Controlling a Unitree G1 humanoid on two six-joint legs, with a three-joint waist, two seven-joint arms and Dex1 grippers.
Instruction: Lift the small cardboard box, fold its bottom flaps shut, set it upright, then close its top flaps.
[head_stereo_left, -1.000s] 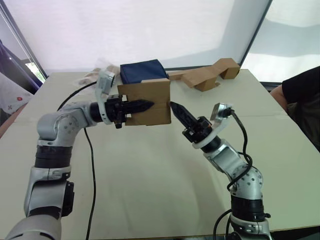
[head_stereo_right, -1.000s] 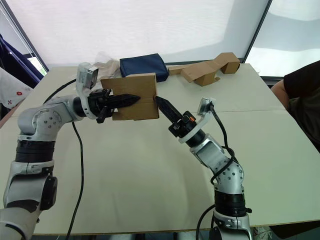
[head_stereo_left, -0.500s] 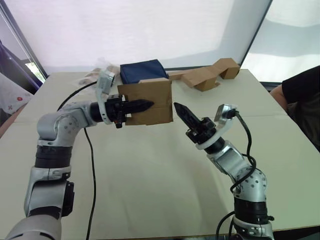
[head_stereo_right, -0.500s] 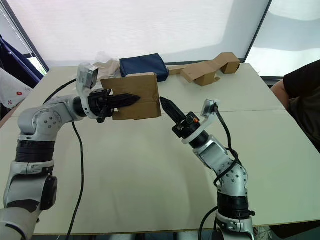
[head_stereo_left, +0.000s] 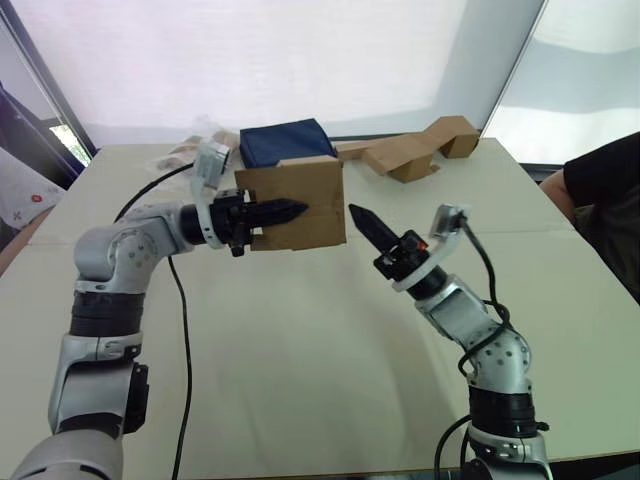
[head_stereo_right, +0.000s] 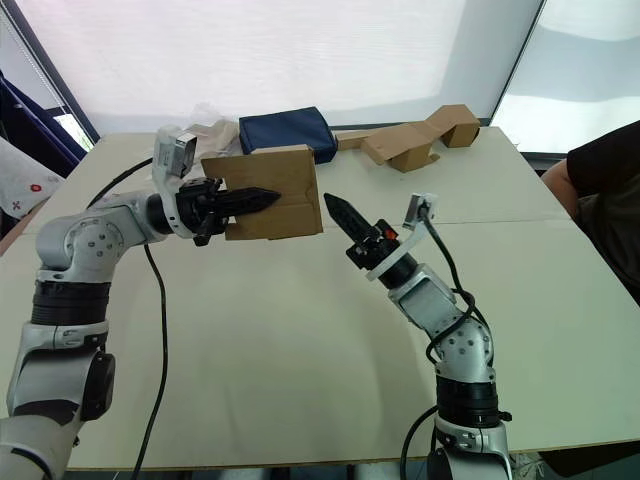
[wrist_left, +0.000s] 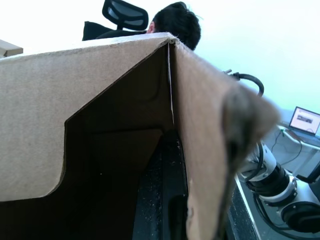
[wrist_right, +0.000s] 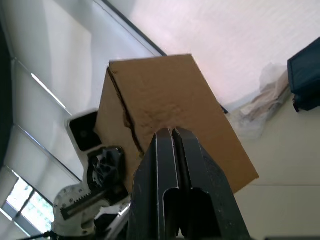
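My left hand (head_stereo_left: 285, 211) is clamped on the small cardboard box (head_stereo_left: 300, 205), holding it in the air above the worktop (head_stereo_left: 300, 360), over its far middle part. One finger lies across the box's outer face toward me; in the left wrist view the other runs inside the box, against that wall. My right hand (head_stereo_right: 335, 209) hovers just beside the box's right edge, apart from it, fingers pressed together and empty, tips pointing at the box. Behind the box a navy pouch (head_stereo_left: 285, 142) lies on the worktop, and a cluster of brown cardboard pieces (head_stereo_left: 415, 150) sits at the far right. A person's arm in a dark sleeve (head_stereo_left: 600, 175) shows at the right edge
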